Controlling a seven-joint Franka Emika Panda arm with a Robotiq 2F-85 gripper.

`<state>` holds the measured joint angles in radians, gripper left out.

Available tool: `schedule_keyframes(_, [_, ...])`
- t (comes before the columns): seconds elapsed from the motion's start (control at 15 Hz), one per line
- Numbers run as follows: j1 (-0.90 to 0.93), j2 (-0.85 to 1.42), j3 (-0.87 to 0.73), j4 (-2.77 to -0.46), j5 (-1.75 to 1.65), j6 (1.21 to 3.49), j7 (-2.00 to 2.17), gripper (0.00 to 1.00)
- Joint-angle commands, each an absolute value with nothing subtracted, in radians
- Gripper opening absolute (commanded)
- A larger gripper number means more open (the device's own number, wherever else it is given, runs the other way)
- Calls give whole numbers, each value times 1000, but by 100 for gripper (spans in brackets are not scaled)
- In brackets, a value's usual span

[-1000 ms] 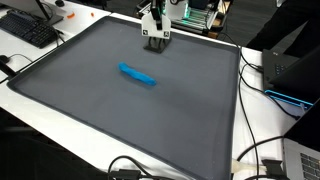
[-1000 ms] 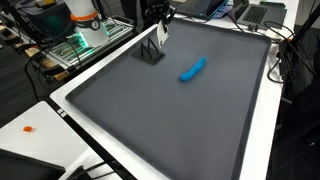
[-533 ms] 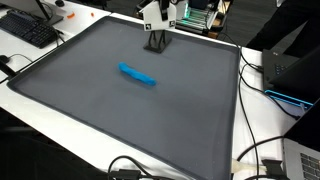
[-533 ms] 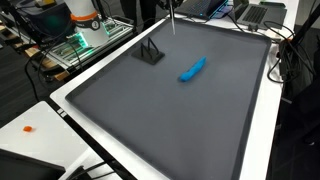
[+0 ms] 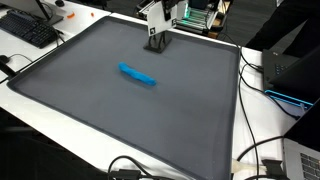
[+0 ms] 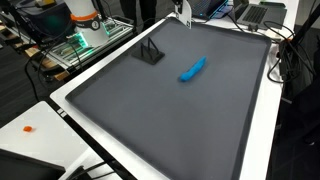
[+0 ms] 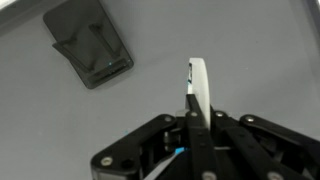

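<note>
Near the edge of the mat [image 5: 120, 110], gripper [image 7: 197, 120] pinches white plate [image 7: 200, 85].

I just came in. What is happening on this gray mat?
The robot's gripper is shut on a thin white plate and holds it in the air near an edge of the gray mat. A black stand sits on the mat below, apart from the gripper. A blue thing lies alone near the middle of the mat, and nothing touches it.
</note>
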<state>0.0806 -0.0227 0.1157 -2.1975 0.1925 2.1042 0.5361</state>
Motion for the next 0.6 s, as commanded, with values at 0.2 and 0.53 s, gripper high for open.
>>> schedule_keyframes(0.2, [105, 114, 115, -2027, 87, 1961, 295, 1])
schedule_keyframes(0.53, [106, 120, 108, -2019, 102, 1953, 270, 4])
